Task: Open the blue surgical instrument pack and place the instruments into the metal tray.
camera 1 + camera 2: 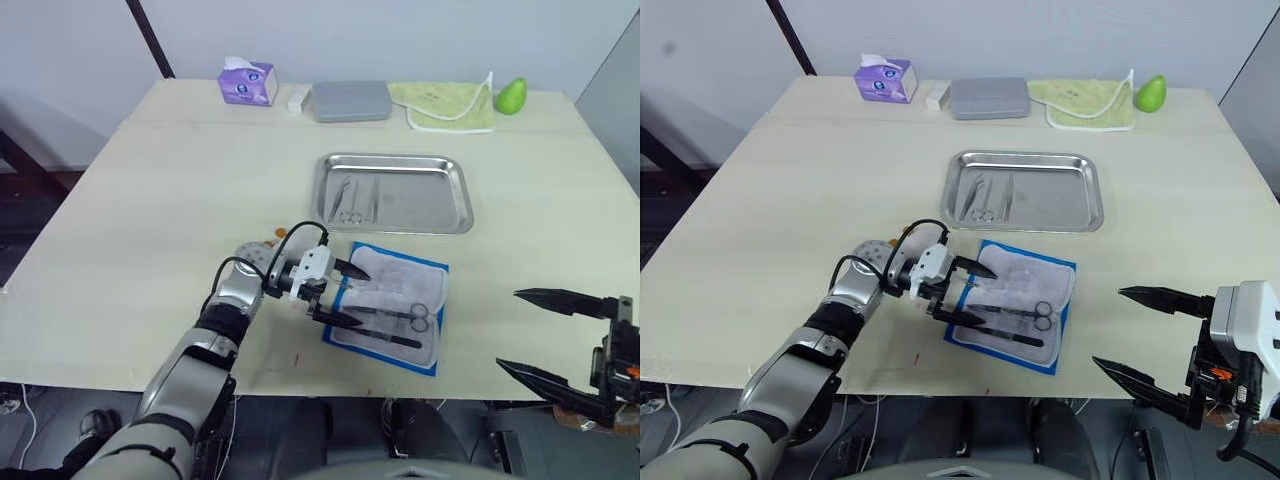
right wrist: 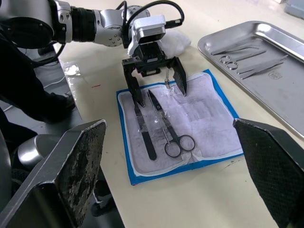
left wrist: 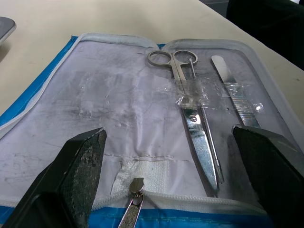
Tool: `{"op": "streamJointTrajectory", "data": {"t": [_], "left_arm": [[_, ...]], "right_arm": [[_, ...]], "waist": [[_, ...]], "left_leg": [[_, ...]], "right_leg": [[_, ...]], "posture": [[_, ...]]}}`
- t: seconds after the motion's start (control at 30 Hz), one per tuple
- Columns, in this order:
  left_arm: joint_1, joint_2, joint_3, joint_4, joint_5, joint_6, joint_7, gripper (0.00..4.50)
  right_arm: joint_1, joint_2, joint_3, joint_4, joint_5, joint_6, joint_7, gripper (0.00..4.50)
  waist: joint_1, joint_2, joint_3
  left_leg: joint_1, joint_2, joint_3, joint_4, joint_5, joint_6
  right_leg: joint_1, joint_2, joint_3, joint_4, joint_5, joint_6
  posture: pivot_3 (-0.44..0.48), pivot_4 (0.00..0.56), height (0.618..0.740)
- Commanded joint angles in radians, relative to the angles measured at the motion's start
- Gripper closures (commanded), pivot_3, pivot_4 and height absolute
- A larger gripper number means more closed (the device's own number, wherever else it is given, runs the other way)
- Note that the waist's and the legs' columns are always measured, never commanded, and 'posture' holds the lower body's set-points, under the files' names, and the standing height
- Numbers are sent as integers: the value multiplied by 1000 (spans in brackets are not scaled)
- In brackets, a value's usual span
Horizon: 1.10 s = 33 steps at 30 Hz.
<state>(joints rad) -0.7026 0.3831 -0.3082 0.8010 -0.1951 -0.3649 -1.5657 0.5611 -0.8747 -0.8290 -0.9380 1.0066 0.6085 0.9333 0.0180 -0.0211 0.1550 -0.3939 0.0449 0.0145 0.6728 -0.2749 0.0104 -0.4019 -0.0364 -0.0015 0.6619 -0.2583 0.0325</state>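
With the pack (image 1: 392, 305) lying open on the desk (image 1: 150, 220) before the tray (image 1: 455, 205), the left pincer (image 1: 340, 293) hovers wide over the scissors (image 1: 400, 315), so next the right one should probably come in and close on them.

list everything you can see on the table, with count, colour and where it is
blue surgical instrument pack: 1, blue edge, pale lining, unfolded at the near edge of the table
instruments in the pack: 3, silver, scissors, a thin probe and a flat handle under clear film
instruments in the metal tray: several, silver, at its left end
metal tray: 1, shiny silver, mid table
tissue box: 1, purple, far left
case: 1, grey, far edge
cloth: 1, pale green, far right
pear-shaped object: 1, green, beside the cloth
table: 1, cream
left hand: open, over the pack's left end
right hand: open, off the table's near right
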Motion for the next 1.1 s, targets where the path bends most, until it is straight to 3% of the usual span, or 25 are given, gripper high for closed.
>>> {"op": "streamJointTrajectory", "data": {"t": [0.03,0.33,0.43,0.53,0.8,0.97,1.1], "left_arm": [[-8,-19,-30,80,68,-19,-27,20],[-20,-44,-60,53,97,-10,-48,20],[-11,-39,-67,33,100,-9,-49,20],[-4,-32,-69,6,89,14,-49,20],[2,-19,-63,19,93,3,-49,20],[10,-17,-56,51,107,-24,-41,20],[17,-21,-57,67,118,-48,-35,20]], "right_arm": [[0,7,4,-11,-4,-23,2,0],[-55,-5,93,-18,-32,-7,-89,0],[-93,-10,174,-25,-121,-21,-137,0],[-169,-41,325,-18,-215,2,-201,0],[-548,-38,807,152,-470,104,-347,0],[-713,10,1009,242,-586,133,-352,0],[-752,25,1061,281,-635,129,-338,0]], "waist": [[1,2,-3],[1,3,-5],[0,3,-5],[-4,4,-6],[-1,4,-6],[-9,5,-8],[-3,5,-8]], "left_leg": [[0,-1,-1,0,0,0],[0,-4,-4,1,0,0],[0,-4,-4,1,0,0],[0,-4,-4,1,0,0],[-2,-4,-6,2,0,0],[-1,-4,-7,3,0,0],[-2,-4,-7,3,0,0]], "right_leg": [[0,1,1,0,0,0],[2,1,5,0,-1,2],[2,1,4,0,-1,2],[2,1,4,0,-1,2],[2,2,4,0,-1,1],[2,3,6,1,-1,2],[2,4,5,0,-2,2]], "posture": [[0,150,736],[0,150,736],[0,150,736],[0,150,736],[0,150,736],[0,150,736],[0,150,736]]}}
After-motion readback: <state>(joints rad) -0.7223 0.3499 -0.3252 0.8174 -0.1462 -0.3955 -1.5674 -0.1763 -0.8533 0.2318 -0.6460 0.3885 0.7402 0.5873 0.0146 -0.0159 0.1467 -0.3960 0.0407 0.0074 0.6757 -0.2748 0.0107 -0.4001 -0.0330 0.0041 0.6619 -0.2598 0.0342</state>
